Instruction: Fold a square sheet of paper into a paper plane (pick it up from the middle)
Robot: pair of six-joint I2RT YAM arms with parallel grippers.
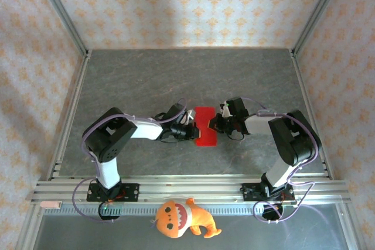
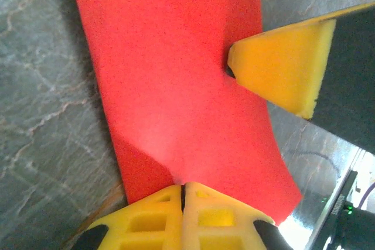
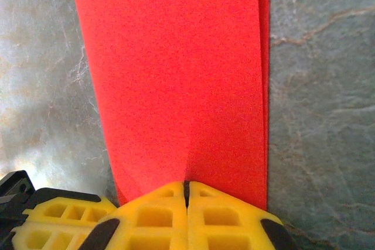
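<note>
Top external view: the square sheet of paper [image 1: 205,126] is in the middle of the frame, over the grey bench [image 1: 146,80]. The left end effector [image 1: 193,132] is shut and presses on top of the paper near its left edge. The right end effector [image 1: 214,125] is shut and presses on top near its right edge. In the left wrist view the paper bends a bit. It is thin. If the arms pull apart, it could rip. If they push together, it could crumple in the wrong spot. Each one just presses from above, so the paper could slip out too.
</note>
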